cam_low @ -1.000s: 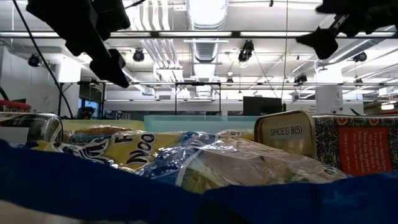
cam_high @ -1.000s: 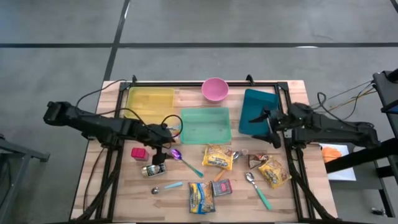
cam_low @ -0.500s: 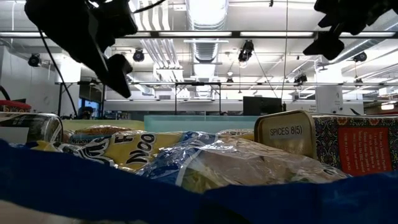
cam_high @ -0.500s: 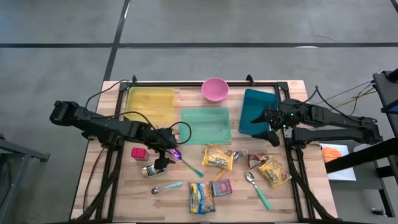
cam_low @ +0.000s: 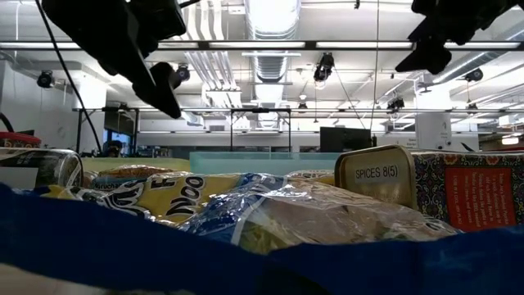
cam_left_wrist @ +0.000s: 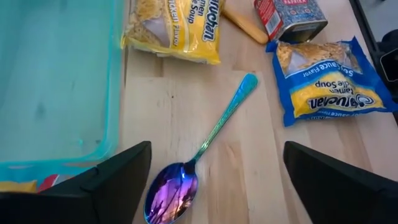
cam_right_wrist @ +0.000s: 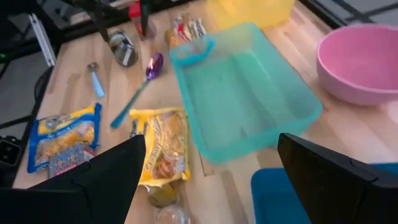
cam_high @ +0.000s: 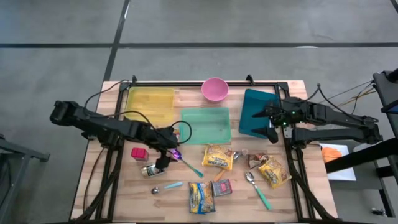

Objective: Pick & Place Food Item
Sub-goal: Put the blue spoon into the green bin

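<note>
Left gripper [cam_left_wrist: 211, 180] hovering over iridescent spoon [cam_left_wrist: 199, 155], fingers apart, empty; right gripper [cam_right_wrist: 211, 180] fingers apart over blue bin [cam_high: 256, 112]; ramen packets [cam_high: 217, 157] unplaced.

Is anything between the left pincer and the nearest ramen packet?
Only the iridescent spoon lies on the bare wood between the left pincer and the ramen packet ahead; the open pincer straddles its bowl. The spoon lies flat, so it hardly blocks a reach over it.

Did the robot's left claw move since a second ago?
Yes. In the high view the left gripper has shifted only slightly, and still hangs over the purple spoon.
</note>
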Controlling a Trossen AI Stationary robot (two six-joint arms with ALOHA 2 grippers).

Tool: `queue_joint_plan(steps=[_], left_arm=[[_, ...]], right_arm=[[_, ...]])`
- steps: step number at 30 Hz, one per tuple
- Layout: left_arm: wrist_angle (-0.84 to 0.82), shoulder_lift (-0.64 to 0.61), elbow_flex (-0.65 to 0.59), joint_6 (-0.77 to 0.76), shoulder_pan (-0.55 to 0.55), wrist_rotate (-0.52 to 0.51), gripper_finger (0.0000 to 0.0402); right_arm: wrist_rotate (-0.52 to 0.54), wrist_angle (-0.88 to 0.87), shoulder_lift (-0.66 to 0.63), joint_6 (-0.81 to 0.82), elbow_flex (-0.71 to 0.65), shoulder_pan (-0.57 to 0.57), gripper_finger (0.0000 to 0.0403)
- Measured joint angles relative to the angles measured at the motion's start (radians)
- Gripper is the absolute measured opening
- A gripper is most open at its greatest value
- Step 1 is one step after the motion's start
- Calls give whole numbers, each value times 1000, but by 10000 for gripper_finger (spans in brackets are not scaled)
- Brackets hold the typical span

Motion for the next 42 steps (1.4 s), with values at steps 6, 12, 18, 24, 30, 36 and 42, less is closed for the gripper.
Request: queue_joint_plan(steps=[6,12,18,24,30,36,42], left_arm=[[77,62,0,-4,-6,-4,293],[60,192,57,69,-46,-57,276],[-38,337,160,218,-97,-129,275],[-42,420,215,283,-123,-131,275],[-39,472,217,307,-125,-142,275],[-37,522,217,328,-125,-154,275],[-36,539,220,363,-123,-149,272]], right_arm=[[4,-7,27,6,-6,0,364],[8,-6,38,-1,-6,0,364],[8,-6,32,-9,-6,0,364],[8,-7,23,-21,-6,0,364],[8,-7,20,-28,-7,0,364],[8,-7,19,-29,-7,0,364],[7,-6,19,-28,-7,1,364]])
